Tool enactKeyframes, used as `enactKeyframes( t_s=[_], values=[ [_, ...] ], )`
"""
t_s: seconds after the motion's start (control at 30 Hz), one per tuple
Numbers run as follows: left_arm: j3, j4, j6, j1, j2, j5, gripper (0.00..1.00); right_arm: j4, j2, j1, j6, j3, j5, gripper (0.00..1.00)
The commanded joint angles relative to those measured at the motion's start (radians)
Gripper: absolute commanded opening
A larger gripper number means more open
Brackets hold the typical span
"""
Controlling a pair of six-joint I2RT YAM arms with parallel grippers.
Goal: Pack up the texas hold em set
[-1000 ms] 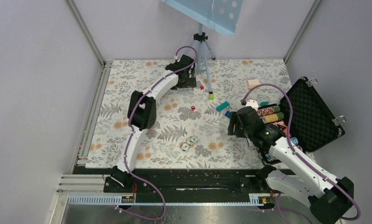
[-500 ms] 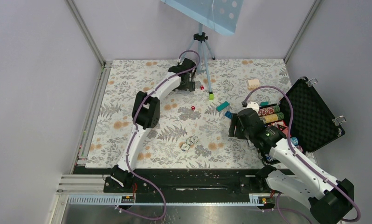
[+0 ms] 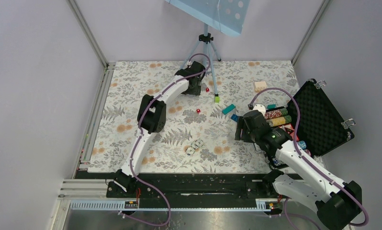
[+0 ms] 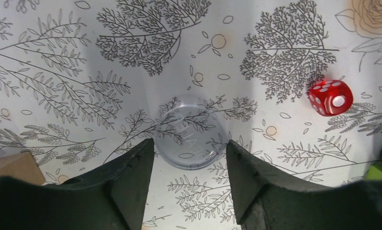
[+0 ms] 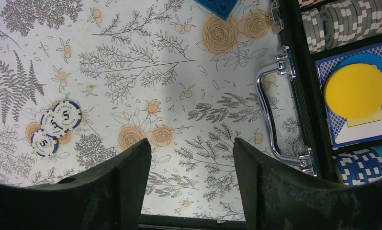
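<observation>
The texas hold em set's black case (image 3: 323, 117) lies open at the right, with chip rows (image 3: 277, 117) inside. My left gripper (image 3: 197, 86) is down at the far middle of the mat. In its wrist view the gripper (image 4: 189, 146) has closed in on a clear round disc (image 4: 191, 136) lying flat, with a fingertip at each edge. A red die (image 4: 331, 97) lies to its right, and a second red die (image 3: 198, 110) lies nearer. My right gripper (image 5: 191, 148) hangs open and empty beside the case handle (image 5: 270, 120). Three loose "5" chips (image 5: 55, 127) lie to its left. A yellow disc (image 5: 355, 90) sits in the case.
Green (image 3: 217, 99), teal (image 3: 229, 109) and blue (image 3: 234, 117) bricks lie between the two grippers. A wooden block (image 3: 260, 86) sits at the far right, and another block corner (image 4: 12, 167) shows beside my left finger. Tripod legs (image 3: 206, 43) stand behind the left gripper.
My left arm came down a little, and its jaws narrowed onto the clear disc. The right arm has not moved.
</observation>
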Motion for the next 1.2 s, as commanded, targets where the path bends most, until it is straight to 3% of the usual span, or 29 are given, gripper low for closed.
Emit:
enactKeyframes(
  t_s=[0.0, 0.3, 0.8, 0.9, 1.17],
  values=[
    [-0.024, -0.011, 0.011, -0.003, 0.001, 0.044, 0.53, 0.015, 0.005, -0.01, -0.009, 0.001, -0.01, 0.7],
    [-0.063, 0.003, 0.008, -0.001, -0.014, 0.057, 0.46, 0.016, 0.008, -0.018, -0.011, 0.002, -0.013, 0.7],
    [-0.381, 0.153, -0.012, -0.002, -0.219, 0.043, 0.43, 0.021, 0.014, -0.018, -0.015, -0.001, -0.022, 0.71],
    [-0.389, 0.172, -0.011, -0.001, -0.237, 0.038, 0.54, 0.022, 0.01, -0.018, -0.014, -0.004, -0.025, 0.71],
    [-0.329, 0.164, -0.028, 0.005, -0.249, 0.048, 0.64, 0.022, -0.002, -0.018, -0.01, -0.007, -0.02, 0.71]
  ],
)
